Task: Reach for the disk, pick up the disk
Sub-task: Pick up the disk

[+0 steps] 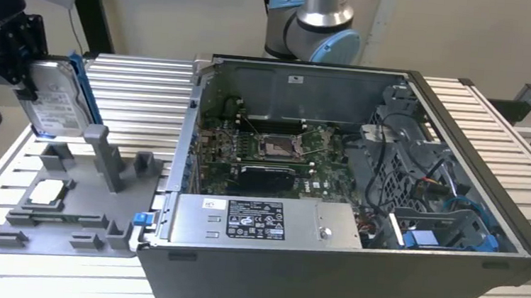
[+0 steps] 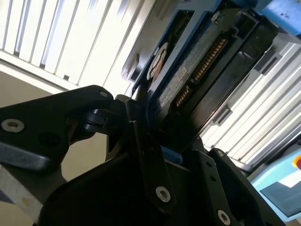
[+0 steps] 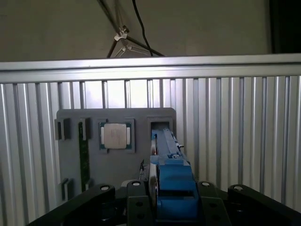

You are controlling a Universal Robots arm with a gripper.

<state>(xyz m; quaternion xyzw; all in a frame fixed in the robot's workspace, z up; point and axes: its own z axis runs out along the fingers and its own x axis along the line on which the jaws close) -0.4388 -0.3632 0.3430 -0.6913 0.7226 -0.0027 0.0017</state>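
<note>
You have the disk (image 1: 58,101) in the gripper (image 1: 26,80), at the upper left of the exterior view. The jaws are clenched on it: in the second wrist view the black fingers (image 2: 146,155) press on both flat sides of the disk (image 2: 188,80), with its blue bracket between them. The disk stands on edge, nearly upright and leaning a little, its white label facing the exterior camera.

Its lower edge hangs just over the far end of the grey fixture (image 1: 71,208), which lies on the slatted table (image 1: 142,89) at the lower left of the exterior view. You cannot tell from that view whether the edge is clear of the fixture's slot or touching it.

In the first wrist view the disk (image 3: 170,181) shows edge-on, running from the gripper (image 3: 171,209) towards the open slot (image 3: 160,126) in the fixture (image 3: 117,165). Just beside that slot a square chip (image 3: 116,135) sits in its own recess, and a green memory stick (image 3: 83,150) lies in a groove on the chip's other side.

The open computer case (image 1: 357,192) fills the middle and right of the exterior view, well apart from the disk. The arm's base (image 1: 314,25) stands behind it at the top centre.
</note>
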